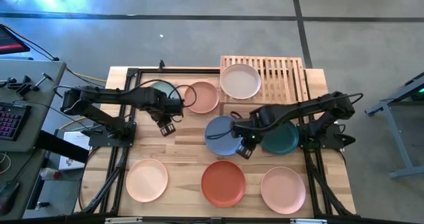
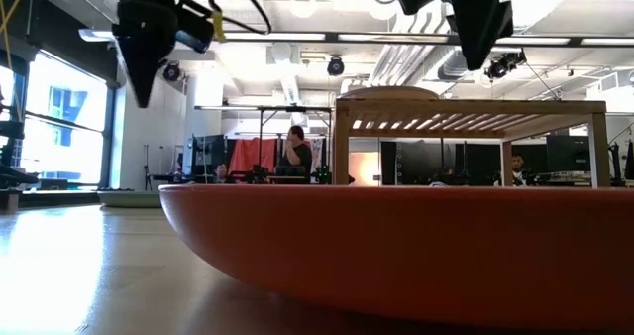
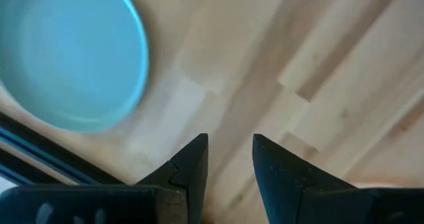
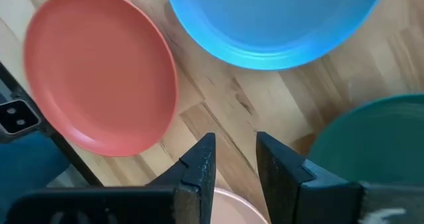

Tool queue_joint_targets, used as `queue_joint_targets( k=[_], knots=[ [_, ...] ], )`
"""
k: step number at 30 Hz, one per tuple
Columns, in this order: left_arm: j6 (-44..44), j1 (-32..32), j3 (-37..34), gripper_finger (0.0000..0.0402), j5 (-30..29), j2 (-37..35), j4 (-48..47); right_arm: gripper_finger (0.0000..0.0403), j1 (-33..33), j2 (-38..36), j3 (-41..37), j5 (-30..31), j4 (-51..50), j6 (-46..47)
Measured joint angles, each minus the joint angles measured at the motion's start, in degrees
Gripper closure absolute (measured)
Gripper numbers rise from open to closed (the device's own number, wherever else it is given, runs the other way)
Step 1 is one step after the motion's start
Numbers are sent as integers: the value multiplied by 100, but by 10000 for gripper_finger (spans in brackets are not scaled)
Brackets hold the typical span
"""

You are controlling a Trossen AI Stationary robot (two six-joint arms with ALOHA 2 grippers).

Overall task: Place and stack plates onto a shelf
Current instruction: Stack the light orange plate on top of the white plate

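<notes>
The light-wood shelf stands at the table's far edge, with the grey-beige plate on its left half. The peach plate and the pale teal plate lie on the table to its left. The blue and dark green plates lie mid-table. The cream, terracotta and pink plates lie along the near edge. My left gripper hangs over bare wood near the teal plate, slightly open and empty. My right gripper hangs between the blue, green and terracotta plates, slightly open and empty.
In the low view the terracotta plate fills the foreground and the shelf stands behind it. Black frame rails run along the table's left and right sides. Bare wood lies between the left gripper and the cream plate. People show in the room beyond.
</notes>
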Motion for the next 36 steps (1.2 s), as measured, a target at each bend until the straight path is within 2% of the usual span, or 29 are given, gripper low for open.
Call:
queue_joint_targets(
  k=[8,17,27,32,36],
  knots=[
    [-264,-763,-365,294,495,0,27,316,45,0,-33,2,5,-392],
    [-528,-2095,-567,294,526,0,143,316,-80,0,-33,-46,1,-1055],
    [-917,-3529,-567,293,411,0,681,316,-78,0,-33,-42,19,-1586],
    [-1272,-4159,-567,293,54,0,1031,316,-78,0,-30,-39,75,-1775],
    [-1476,-4434,-706,293,-125,0,1323,316,-78,0,-30,-9,79,-1850]
  ],
)
